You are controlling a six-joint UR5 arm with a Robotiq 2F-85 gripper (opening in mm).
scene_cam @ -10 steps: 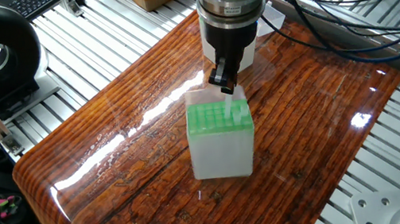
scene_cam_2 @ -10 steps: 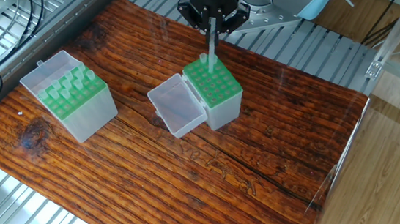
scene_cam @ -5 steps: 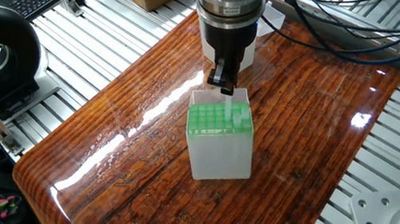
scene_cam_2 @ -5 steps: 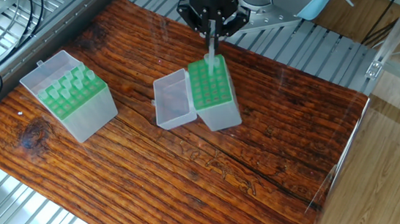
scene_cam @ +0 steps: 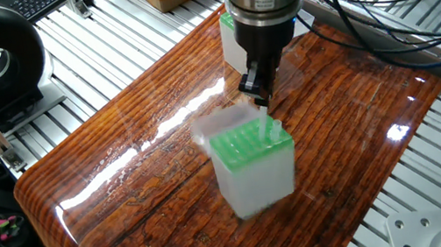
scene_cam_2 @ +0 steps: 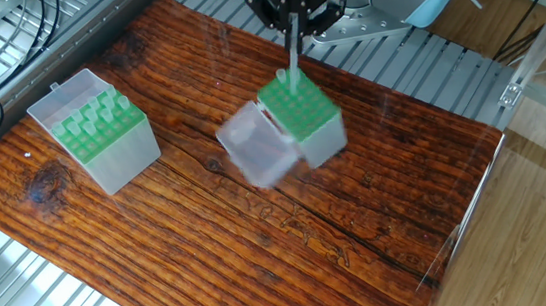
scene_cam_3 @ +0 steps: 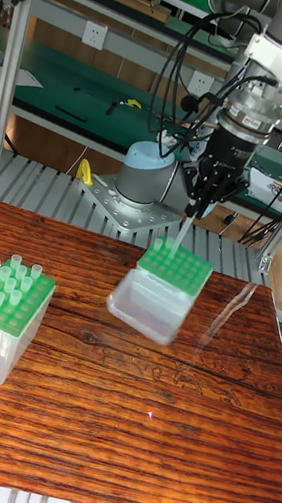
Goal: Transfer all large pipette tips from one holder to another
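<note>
While the hand (scene_cam_2: pixel 291 33) is gripping one pipette tip (scene_cam_2: pixel 293 76), the blurred green-topped holder (scene_cam_2: pixel 302 120) is tilting on the bench (scene_cam_2: pixel 262 244).

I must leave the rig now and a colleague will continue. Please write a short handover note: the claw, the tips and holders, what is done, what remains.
Claw: appears shut on the top of one large pipette tip, whose lower end sits in the centre holder.
Centre holder: lid open, tilted and blurred, so it seems to move with the gripped tip. At least one other tip stands in it; the remaining holes look empty.
Left holder: upright, lid open, with many tips standing in it.
Done: at least one tip. Whether the gripped one is going in or coming out cannot be told.
Left: nearly all tips. First check that the centre holder sits flat.
</note>
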